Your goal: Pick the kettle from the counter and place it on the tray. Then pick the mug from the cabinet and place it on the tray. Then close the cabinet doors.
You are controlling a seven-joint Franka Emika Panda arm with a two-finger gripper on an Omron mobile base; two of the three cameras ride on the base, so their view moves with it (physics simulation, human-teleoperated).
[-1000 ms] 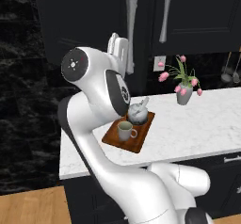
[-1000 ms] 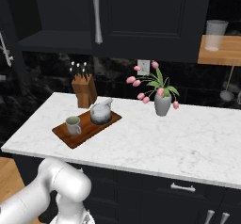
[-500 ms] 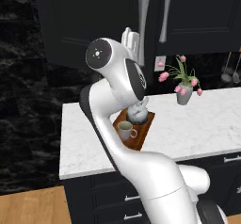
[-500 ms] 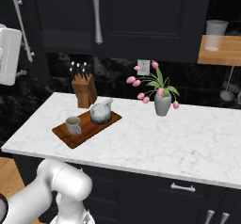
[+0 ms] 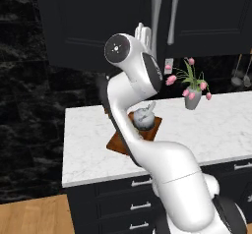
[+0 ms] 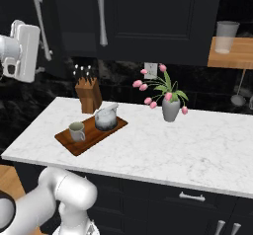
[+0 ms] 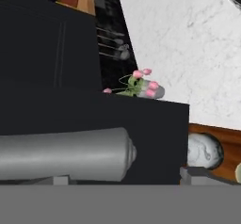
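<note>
The silver-grey kettle (image 6: 106, 118) and the pale mug (image 6: 76, 131) both stand on the reddish-brown tray (image 6: 94, 135) on the white marble counter (image 6: 197, 145). My gripper (image 5: 143, 31) is raised at the left cabinet door (image 5: 98, 21), right beside its silver bar handle (image 5: 156, 16). From the right, the gripper (image 6: 34, 51) sits against that door, just left of its handle (image 6: 42, 26). In the hand view the handle (image 7: 66, 155) lies large across the bottom on the black door (image 7: 94, 119). The fingers look spread. The right door (image 6: 148, 17) is shut.
A grey vase with pink flowers (image 6: 170, 105) stands mid-counter and a light-wood knife block (image 6: 88, 93) behind the tray. A wooden shelf with a glass (image 6: 227, 36) hangs at upper right. Dark drawers (image 6: 192, 197) run under the counter.
The arm moved right with the left cabinet door. That door has swung towards shut, its handle now close to the right door's handle.
</note>
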